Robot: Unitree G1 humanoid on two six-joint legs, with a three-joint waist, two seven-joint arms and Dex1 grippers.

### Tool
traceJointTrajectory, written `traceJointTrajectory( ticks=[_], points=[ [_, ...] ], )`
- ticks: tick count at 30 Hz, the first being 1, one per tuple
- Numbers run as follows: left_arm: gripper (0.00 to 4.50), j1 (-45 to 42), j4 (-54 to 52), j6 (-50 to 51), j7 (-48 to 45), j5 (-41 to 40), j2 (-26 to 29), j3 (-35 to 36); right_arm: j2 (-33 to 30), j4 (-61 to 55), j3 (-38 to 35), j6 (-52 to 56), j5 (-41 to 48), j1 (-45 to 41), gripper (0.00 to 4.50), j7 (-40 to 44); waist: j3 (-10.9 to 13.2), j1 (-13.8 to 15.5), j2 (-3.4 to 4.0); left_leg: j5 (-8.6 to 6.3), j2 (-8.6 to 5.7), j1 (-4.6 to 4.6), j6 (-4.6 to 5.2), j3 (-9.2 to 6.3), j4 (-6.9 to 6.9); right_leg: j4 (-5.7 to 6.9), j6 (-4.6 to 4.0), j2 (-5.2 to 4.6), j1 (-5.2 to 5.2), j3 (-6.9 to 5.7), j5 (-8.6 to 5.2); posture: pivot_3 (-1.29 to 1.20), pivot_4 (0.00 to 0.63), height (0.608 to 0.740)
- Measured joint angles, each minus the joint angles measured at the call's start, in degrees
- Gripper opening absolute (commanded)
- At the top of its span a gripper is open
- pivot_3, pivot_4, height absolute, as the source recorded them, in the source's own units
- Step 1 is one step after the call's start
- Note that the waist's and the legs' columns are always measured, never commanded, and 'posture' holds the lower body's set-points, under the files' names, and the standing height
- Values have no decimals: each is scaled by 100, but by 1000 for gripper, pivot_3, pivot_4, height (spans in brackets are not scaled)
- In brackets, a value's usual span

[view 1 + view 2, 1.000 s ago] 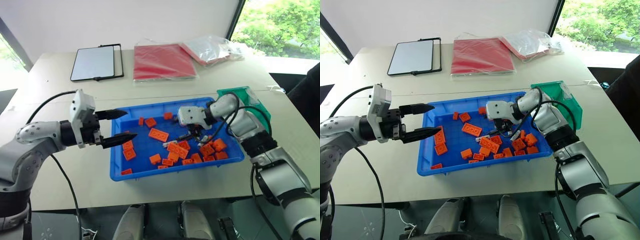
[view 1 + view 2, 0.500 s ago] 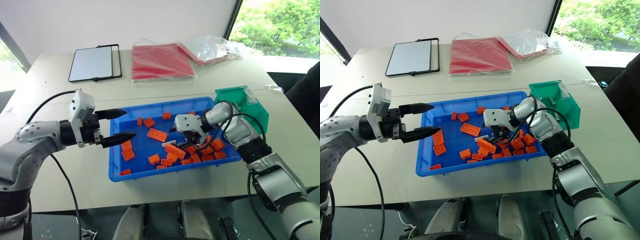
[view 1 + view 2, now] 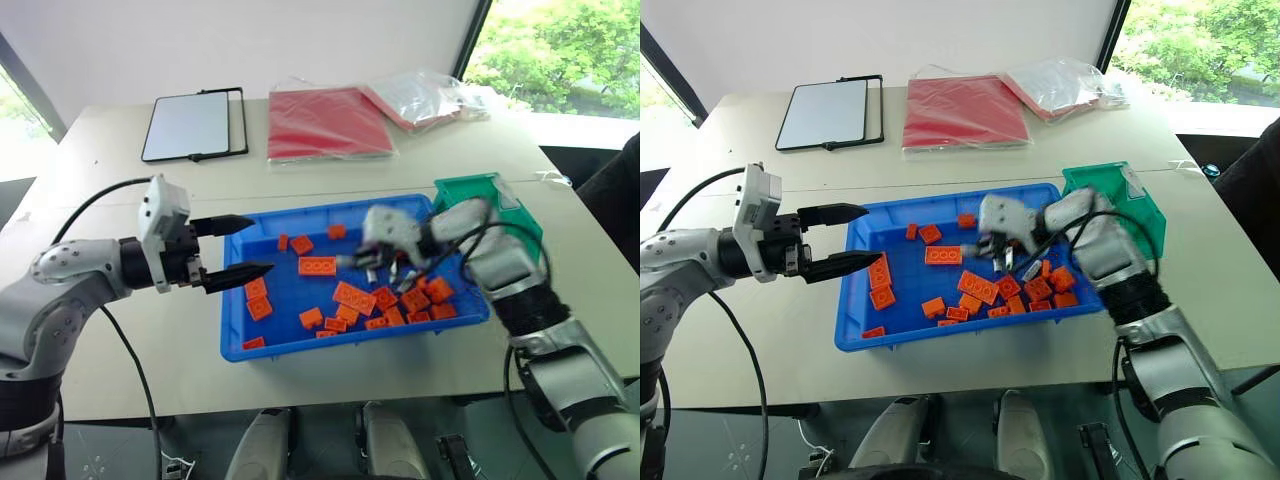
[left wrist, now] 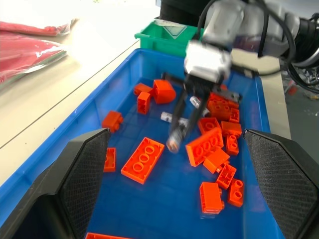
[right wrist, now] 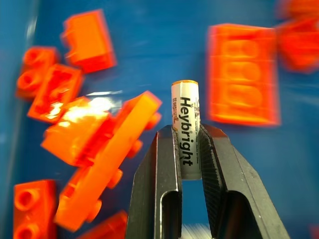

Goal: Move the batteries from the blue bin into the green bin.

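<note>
Battery (image 5: 185, 129) sits pinched lengthwise in my right end effector (image 5: 190, 149), above the orange bricks (image 4: 144, 160) in the blue bin (image 3: 300, 345). I carry it level to the green bin (image 3: 487, 190); its grip looks shallow. Left end effector (image 3: 232, 250) stays spread.

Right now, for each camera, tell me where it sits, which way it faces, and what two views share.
Left and right eye views: on the head, facing forward and down at the table; both arms show.
Left wrist view: on the left arm, looking along the open left tool across the blue bin.
Right wrist view: on the right arm, looking down its right tool shut on a battery.
Shared: both wrist views show that battery and orange bricks.
</note>
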Motion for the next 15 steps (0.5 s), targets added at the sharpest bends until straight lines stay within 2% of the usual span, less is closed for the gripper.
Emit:
traceJointTrajectory(
  ticks=[4, 8, 12, 15],
  points=[
    [4500, -8, 19, -15, -42, 21, -9, -21, -533, -448, -1281, 1226, 159, -74, 33, -1029, 0, 2, 0, -1, 0, -1, 0, 1, -2, -1, -1, -2, 0, 1, -1, 0, 150, 731],
    [4500, -44, 118, -36, -67, 107, -66, -158, -1183, -442, -1949, 1679, -70, 243, 33, -1981, 0, 6, -1, -1, 0, -2, 2, 9, -2, -6, -4, -5, 0, 4, -2, 0, 150, 731],
    [4500, -309, 313, -85, -165, 165, -160, -319, -1270, -494, -2294, 2107, -43, 751, 2010, -2453, 0, -33, -1, -1, 6, 1, 3, 18, -2, -5, -2, 0, 0, 13, -2, 0, 150, 731],
    [4500, -543, 495, -167, -270, 257, -202, -450, -1098, -644, -2293, 2138, 76, 943, 3562, -2641, 1, -61, 4, -2, 8, 6, 5, 25, -3, -1, 0, 3, -2, 19, -1, 0, 150, 731]
  ],
)
